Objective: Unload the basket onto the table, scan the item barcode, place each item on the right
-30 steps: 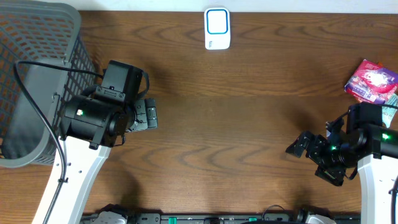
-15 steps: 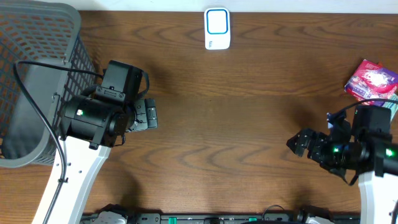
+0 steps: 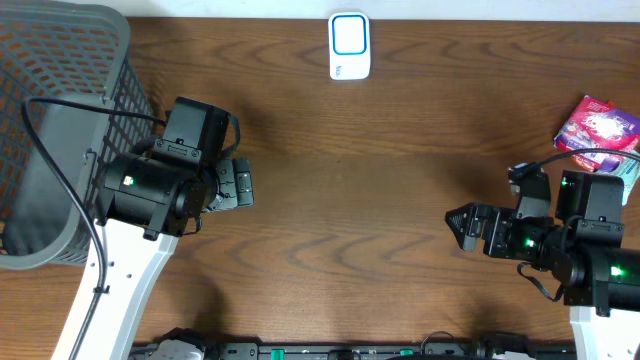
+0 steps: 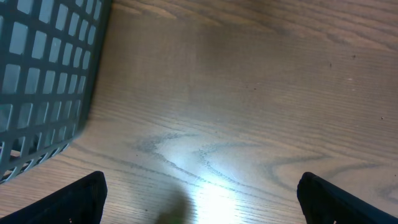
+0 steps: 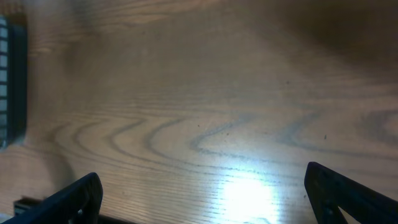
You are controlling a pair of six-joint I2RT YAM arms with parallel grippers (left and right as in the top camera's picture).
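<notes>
Mock shop checkout: white scanner (image 3: 349,45), mesh basket (image 3: 70,40), wood table (image 3: 380,170).

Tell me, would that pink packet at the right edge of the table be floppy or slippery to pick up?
The pink packet looks like a thin printed wrapper lying flat, so it is probably light and somewhat floppy. Its surface seems glossy, so it may slip in a grip. Being flat, it is unlikely to roll.

basket (image 3: 60,130) far left | scanner (image 3: 349,45) rear centre | packet (image 3: 598,130) right edge | all on table (image 3: 380,180)
</notes>
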